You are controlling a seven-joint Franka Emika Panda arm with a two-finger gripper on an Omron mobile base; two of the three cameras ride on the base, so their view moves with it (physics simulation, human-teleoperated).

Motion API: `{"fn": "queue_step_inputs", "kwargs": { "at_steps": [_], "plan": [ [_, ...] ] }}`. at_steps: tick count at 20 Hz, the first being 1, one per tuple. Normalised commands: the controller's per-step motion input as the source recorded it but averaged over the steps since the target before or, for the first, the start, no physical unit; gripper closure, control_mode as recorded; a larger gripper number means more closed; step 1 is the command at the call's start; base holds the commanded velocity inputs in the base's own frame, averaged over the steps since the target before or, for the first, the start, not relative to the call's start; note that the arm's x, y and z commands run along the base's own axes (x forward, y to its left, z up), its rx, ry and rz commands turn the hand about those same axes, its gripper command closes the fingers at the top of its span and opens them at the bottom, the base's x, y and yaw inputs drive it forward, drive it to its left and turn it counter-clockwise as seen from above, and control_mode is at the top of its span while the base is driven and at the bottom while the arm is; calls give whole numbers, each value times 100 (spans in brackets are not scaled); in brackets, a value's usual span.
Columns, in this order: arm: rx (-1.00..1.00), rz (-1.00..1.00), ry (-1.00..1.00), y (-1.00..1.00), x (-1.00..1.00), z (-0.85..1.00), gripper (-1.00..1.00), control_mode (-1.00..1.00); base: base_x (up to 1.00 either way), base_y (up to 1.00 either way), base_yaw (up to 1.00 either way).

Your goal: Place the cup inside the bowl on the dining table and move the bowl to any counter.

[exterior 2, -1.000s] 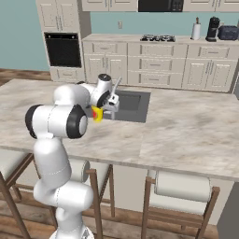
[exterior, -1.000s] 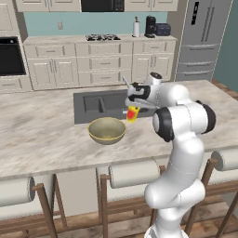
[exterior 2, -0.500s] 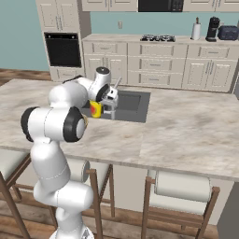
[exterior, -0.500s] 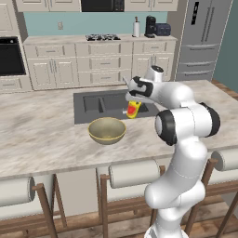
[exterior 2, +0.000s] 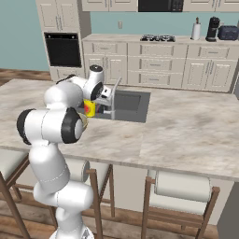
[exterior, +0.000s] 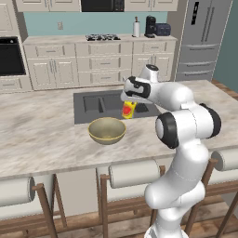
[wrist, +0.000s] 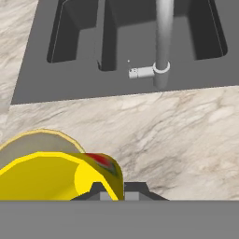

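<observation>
Two steps left: hand (exterior: 129,105) pinches cup (exterior: 128,110), held above island (exterior: 42,135), at 1 o'clock of bowl (exterior: 107,130). Cup not yet in bowl; bowl not yet carried to counter (exterior: 69,39).

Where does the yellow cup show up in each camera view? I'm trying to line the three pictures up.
Left base view: the cup hangs in the gripper just right of centre, above the island, up and right of the bowl.
Right base view: the cup sits left of centre, beside the robot's upper arm.
Hand view: the cup fills the lower left corner.
Shared landmark: the dark sink.
</observation>
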Motion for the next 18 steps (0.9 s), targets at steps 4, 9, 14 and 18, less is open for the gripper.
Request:
{"fn": "queue_step_inputs", "kwargs": {
  "at_steps": [4,9,14,18],
  "plan": [
    [0,0,0,47,-14,0,100,-100,0,0,0],
    [0,0,0,43,-11,0,100,-100,0,0,0],
    [0,0,0,29,-8,0,100,-100,0,0,0],
    [0,0,0,3,0,-10,100,-100,0,0,0]
  ]
}}
